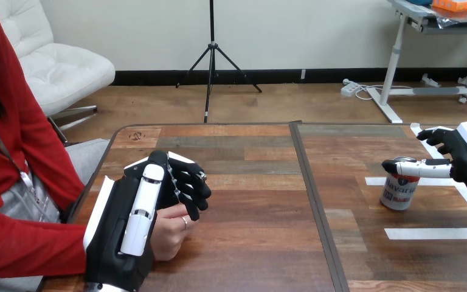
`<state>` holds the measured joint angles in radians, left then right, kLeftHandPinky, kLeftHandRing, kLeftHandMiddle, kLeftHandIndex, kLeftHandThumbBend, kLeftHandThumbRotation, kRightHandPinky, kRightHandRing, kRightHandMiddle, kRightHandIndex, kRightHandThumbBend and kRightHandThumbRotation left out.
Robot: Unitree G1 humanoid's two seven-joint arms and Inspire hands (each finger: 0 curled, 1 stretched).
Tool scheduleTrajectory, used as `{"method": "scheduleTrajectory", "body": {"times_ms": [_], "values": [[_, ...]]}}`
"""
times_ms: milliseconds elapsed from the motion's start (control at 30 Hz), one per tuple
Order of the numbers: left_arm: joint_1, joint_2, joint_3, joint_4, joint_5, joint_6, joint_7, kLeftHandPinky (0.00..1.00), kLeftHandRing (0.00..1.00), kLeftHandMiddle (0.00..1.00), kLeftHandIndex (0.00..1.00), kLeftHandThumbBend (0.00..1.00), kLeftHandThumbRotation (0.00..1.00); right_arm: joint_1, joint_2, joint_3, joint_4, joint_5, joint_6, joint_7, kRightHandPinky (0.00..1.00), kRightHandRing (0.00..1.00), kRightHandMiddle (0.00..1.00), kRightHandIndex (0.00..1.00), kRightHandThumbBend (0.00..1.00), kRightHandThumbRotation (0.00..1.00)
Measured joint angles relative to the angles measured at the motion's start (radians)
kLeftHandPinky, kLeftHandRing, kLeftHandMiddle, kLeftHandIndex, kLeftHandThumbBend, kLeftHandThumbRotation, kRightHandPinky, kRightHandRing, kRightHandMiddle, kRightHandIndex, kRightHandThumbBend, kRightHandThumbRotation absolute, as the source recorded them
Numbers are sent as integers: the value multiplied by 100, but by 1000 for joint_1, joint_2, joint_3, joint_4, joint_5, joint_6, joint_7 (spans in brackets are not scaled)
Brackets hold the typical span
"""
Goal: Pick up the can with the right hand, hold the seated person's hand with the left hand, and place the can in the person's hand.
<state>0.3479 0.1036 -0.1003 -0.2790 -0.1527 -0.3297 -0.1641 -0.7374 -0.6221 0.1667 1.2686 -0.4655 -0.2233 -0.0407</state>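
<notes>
Left hand (pixel 135 213) holds its fingers (pixel 190 190) curled and empty above the person's hand (pixel 169 231); right hand (pixel 465 155), fingers straight and released, reaches for the can (pixel 398 193) standing on the surface (pixel 261 243).

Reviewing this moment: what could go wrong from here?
1. The right hand has just its thumb across the near side of the can, not wrapped around it; closing from there could tip the upright can.
2. The left hand is curled on nothing above the person's hand, blocking the view of much of it, so the can may be hard to land there.
</notes>
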Motion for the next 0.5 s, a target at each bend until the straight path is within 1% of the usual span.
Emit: {"method": "scheduleTrajectory", "body": {"times_ms": [500], "values": [[0, 0, 1, 0, 0, 0, -3, 26, 37, 42, 41, 18, 100, 0, 8, 14, 1, 0, 12, 11, 73, 87, 87, 83, 98, 51]]}}
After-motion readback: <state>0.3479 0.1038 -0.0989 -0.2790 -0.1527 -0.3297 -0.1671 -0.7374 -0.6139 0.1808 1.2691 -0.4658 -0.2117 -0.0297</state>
